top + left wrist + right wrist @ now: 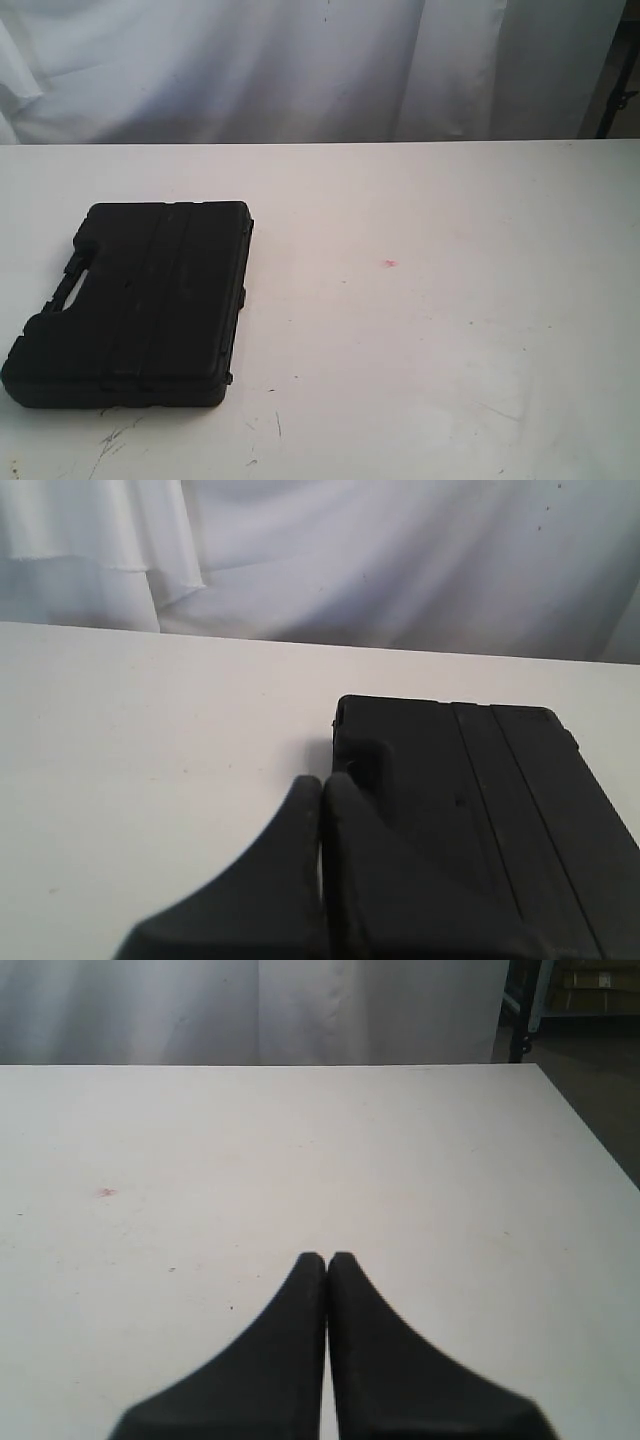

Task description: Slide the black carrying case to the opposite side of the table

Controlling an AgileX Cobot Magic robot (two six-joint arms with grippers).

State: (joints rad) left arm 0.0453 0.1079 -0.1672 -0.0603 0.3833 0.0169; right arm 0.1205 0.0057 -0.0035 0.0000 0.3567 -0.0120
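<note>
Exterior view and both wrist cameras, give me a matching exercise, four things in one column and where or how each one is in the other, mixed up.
1 black carrying case
2 red spot
3 left gripper
4 right gripper

A shut, case absent from its wrist view
B lying flat on the exterior view's left side
C shut, case in its wrist view
D small mark near the table's middle

Pairs: 1-B, 2-D, 3-C, 4-A
</note>
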